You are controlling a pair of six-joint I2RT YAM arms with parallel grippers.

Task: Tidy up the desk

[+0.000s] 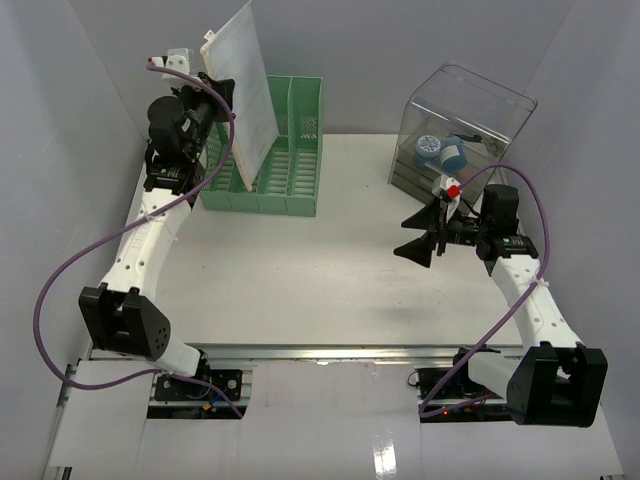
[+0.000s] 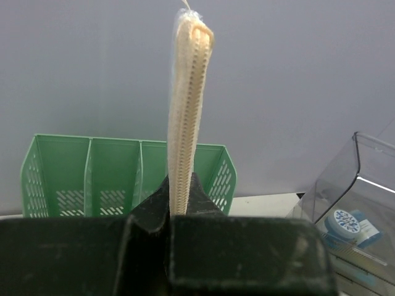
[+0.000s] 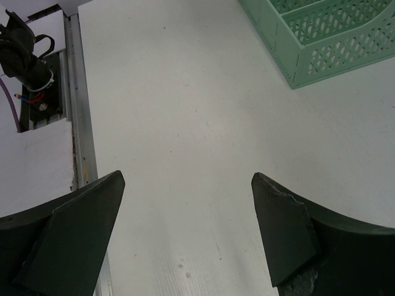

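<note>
The white desk [image 1: 330,270] has a silver rail at its near edge. My left gripper [image 1: 220,88] is shut on a flat cream pad in clear wrap [image 1: 245,85] and holds it upright and tilted above the left end of a green slotted file rack [image 1: 285,165]. In the left wrist view the pad [image 2: 185,111] stands edge-on between my jaws [image 2: 180,198], with the rack [image 2: 92,176] behind it. My right gripper [image 1: 405,237] is open and empty, well above the desk beside a clear box. The right wrist view shows bare desk [image 3: 185,111] between its fingers [image 3: 188,185].
A clear plastic box [image 1: 465,135] stands at the back right with blue round items [image 1: 440,152] inside; it also shows in the left wrist view [image 2: 364,185]. The rack's corner [image 3: 321,37] and the desk rail [image 3: 80,123] show in the right wrist view.
</note>
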